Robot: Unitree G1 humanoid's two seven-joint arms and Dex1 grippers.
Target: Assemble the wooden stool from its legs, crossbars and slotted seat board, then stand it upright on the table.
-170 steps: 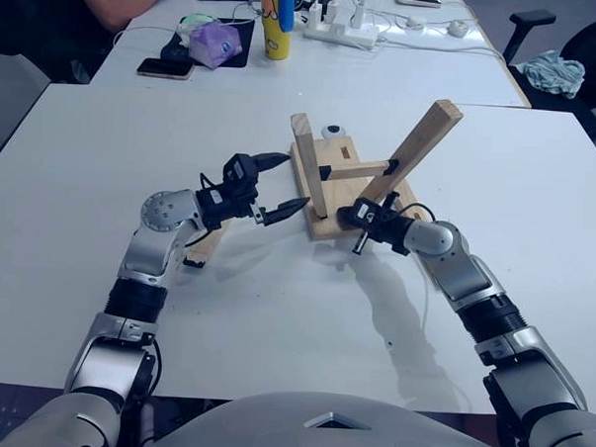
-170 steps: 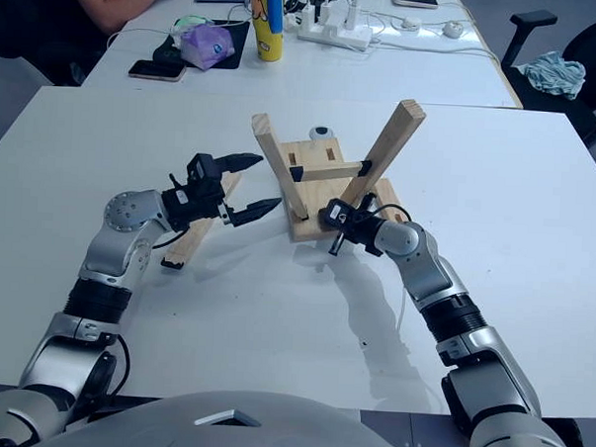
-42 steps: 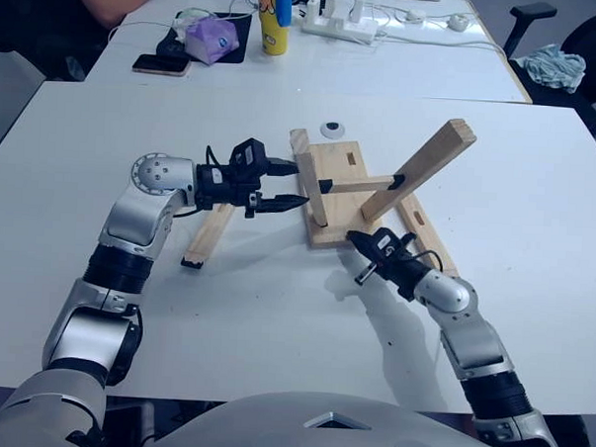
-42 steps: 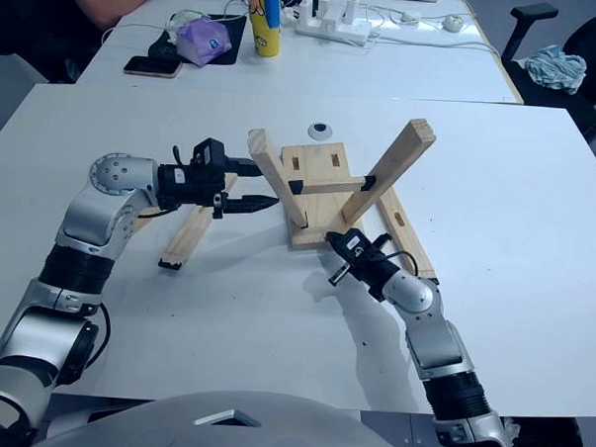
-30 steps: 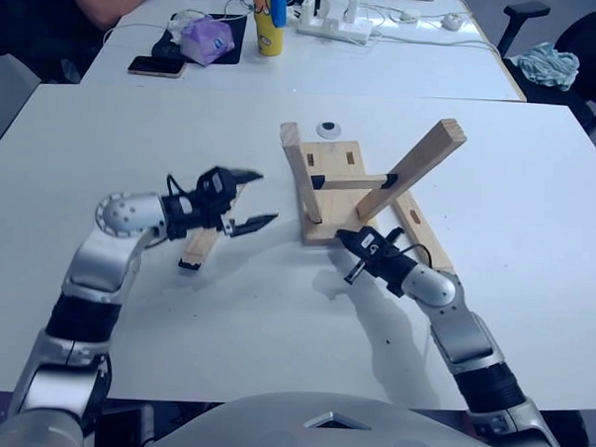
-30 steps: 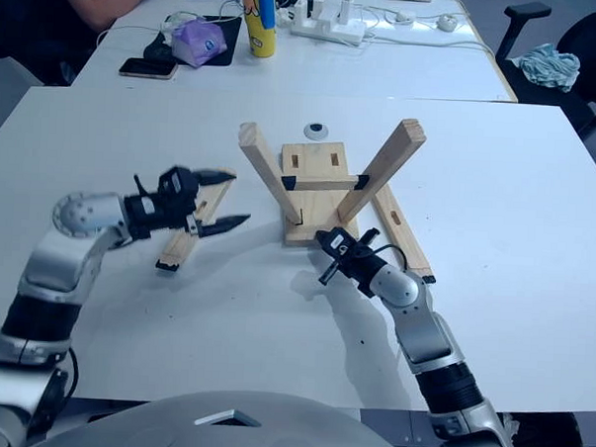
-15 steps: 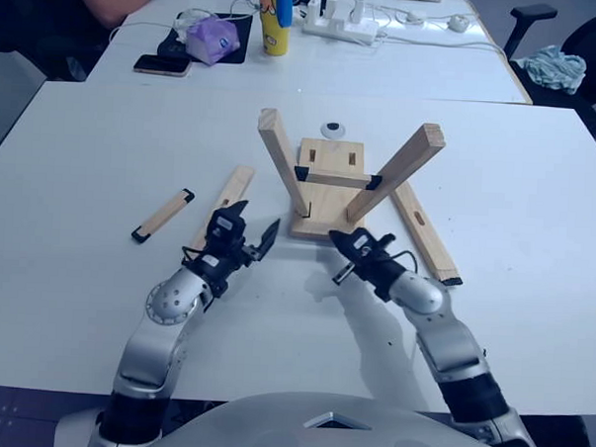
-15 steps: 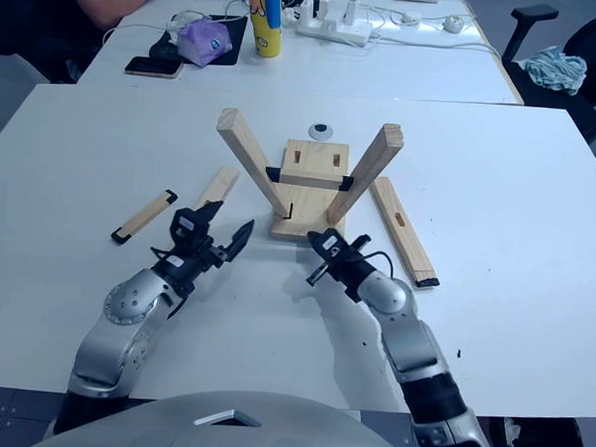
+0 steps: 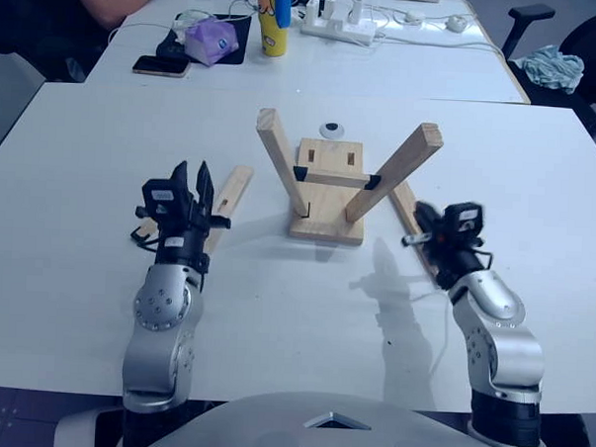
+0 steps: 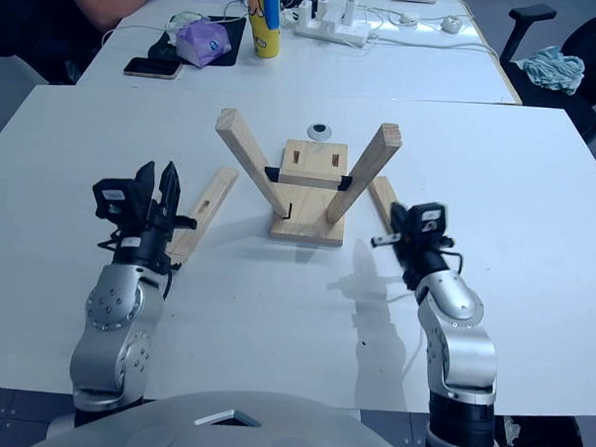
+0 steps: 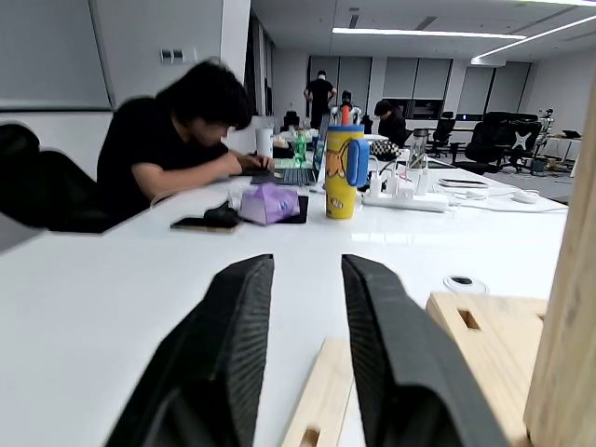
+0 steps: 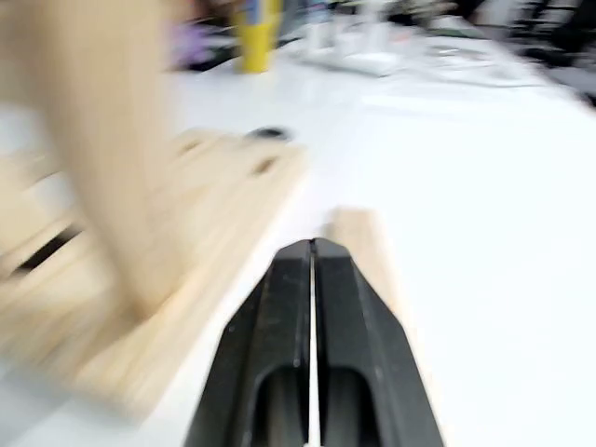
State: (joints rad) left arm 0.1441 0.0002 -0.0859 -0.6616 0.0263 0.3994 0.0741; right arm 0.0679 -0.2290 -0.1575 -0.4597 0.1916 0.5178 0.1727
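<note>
Two legs (image 9: 281, 155) plugged splayed into slotted seat board (image 9: 328, 222) mid-worktop (image 9: 83, 155), crossbar (image 9: 335, 177) bridging them, per head views. Left end effector (image 9: 191, 171) beside loose leg (image 9: 232, 189) there. Left wrist view: fingers (image 11: 233, 354) apart, empty. Right wrist view: right end effector (image 12: 312, 307) pressed together, empty, by second loose leg (image 12: 368, 237). Stiff, light, smooth wood, probably; best pinched mid-length across flat faces, away from slot.

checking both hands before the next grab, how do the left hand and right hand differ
The left hand is open, its fingers set apart; the right hand is shut, its fingers pressed together. The left hand is by the left loose leg, on the left of the seat board; the right hand is by the right loose leg, on the board's other side. Both hold nothing.
</note>
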